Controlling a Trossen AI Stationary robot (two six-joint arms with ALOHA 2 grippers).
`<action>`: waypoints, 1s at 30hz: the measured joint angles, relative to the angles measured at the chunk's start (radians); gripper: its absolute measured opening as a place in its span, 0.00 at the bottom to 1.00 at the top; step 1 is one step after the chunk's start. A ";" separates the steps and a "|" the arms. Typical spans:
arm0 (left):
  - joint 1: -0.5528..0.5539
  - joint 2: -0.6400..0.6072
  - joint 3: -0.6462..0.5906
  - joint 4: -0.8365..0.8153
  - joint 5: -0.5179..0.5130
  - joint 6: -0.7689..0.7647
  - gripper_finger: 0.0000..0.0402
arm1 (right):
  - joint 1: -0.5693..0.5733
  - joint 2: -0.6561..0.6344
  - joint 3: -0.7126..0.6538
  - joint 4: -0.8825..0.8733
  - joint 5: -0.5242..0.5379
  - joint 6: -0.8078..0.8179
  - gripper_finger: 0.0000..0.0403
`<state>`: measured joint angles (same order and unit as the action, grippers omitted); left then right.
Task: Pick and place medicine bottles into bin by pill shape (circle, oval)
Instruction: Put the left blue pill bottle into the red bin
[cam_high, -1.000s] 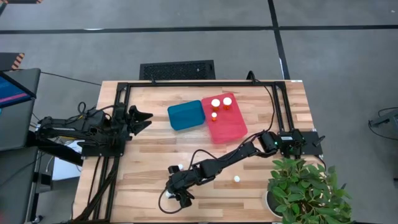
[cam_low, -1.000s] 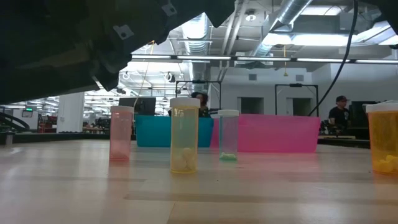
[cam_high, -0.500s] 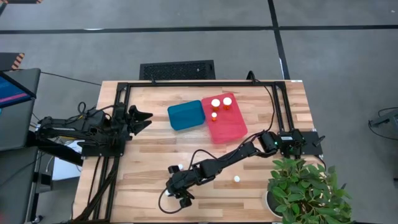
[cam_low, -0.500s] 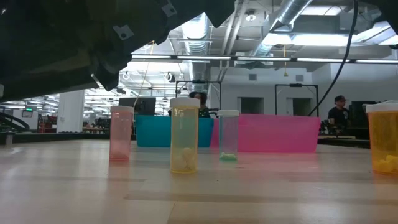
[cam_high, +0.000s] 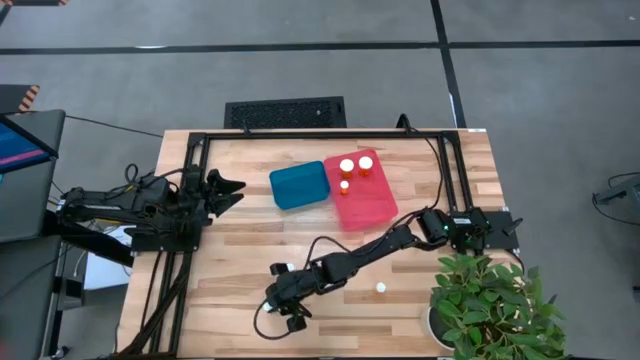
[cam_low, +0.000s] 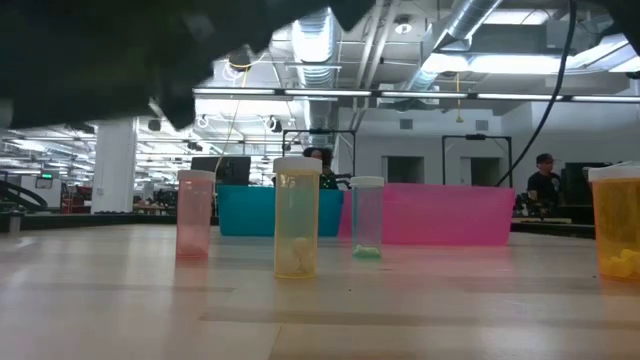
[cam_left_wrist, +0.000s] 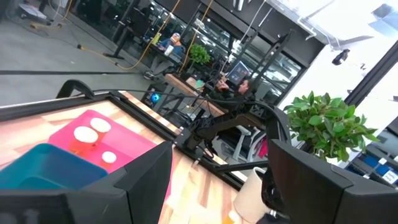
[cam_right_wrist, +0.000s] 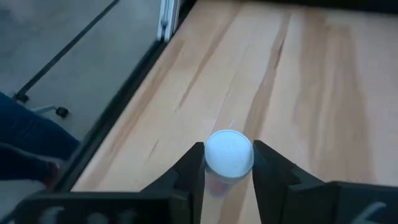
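The right gripper (cam_right_wrist: 229, 163) is closed on a white-capped medicine bottle (cam_right_wrist: 228, 152) near the wooden table's (cam_high: 240, 260) front-left area. 3 bottles (cam_high: 354, 167) are seen in the pink bin (cam_high: 365, 203). The left gripper (cam_high: 226, 190), fingers parted and empty, is parked at the table's left edge.

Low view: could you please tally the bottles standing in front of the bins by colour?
Pink bottle: 1
Yellow bottle: 1
Green bottle: 1
Orange bottle, cut off at the picture's edge: 1
Total: 4
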<state>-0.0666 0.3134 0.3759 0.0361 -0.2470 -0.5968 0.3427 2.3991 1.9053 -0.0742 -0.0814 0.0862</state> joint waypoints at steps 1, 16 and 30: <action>0.000 0.000 0.000 0.001 0.000 -0.004 0.65 | -0.006 -0.013 0.000 0.001 0.000 0.002 0.28; 0.000 0.000 0.132 0.032 0.000 0.105 0.65 | -0.212 -0.328 0.000 -0.345 0.001 -0.084 0.29; 0.000 0.000 0.214 0.027 0.000 0.212 0.65 | -0.392 -0.914 -0.612 -0.455 0.261 0.121 0.29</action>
<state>-0.0665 0.3130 0.5896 0.0634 -0.2466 -0.3851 -0.0497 1.4854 1.2934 -0.5295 0.1793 0.2072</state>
